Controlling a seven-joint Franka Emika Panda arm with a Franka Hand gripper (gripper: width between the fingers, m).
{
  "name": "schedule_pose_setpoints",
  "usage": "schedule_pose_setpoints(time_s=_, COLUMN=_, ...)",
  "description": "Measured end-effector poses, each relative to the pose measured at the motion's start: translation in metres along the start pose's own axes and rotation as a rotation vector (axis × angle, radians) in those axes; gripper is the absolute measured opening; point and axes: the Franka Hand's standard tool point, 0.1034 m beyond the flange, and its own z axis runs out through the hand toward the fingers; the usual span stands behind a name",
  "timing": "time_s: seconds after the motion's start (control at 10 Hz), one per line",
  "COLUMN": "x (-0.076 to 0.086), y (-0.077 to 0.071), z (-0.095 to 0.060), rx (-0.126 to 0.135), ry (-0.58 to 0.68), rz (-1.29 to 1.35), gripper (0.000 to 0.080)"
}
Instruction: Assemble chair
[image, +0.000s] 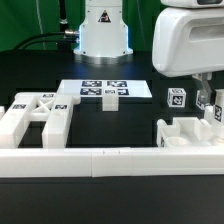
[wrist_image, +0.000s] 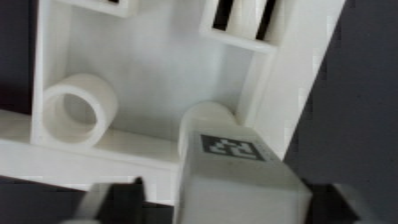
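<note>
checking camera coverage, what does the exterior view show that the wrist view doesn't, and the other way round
Only the exterior view: the X-braced panel, the marker board, the border rail along the front and the arm's white base. Only the wrist view: the slots in the frame piece. Both: the frame piece and a tagged post close to it.

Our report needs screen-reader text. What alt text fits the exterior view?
The gripper hangs over a white chair frame at the exterior view's right. An X-braced panel lies at its left, the marker board farther back between them, a long white rail in front.
</note>
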Motion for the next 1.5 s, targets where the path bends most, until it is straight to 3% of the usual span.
schedule_pose_setpoints(time_s=0.3, x=0.0000, y=-0.0001, z=0.0001, rx=0.001, ry=0.000, rz=0.024, gripper=0.0285)
schedule_pose_setpoints(time_s=0.7, x=0.0016, y=-0.0040, z=0.0010, rx=0.034, ry=0.003, rz=0.578, gripper=0.0285)
schedule_pose_setpoints(time_s=1.2, x=0.0020, y=-0.0085, z=0.0015, rx=0.044, ry=-0.016, rz=1.100, gripper=0.0287)
schedule_pose_setpoints(time_s=1.5, x=0.0022, y=-0.0085, z=0.0015, rx=0.045, ry=-0.014, rz=1.068, gripper=0.0355)
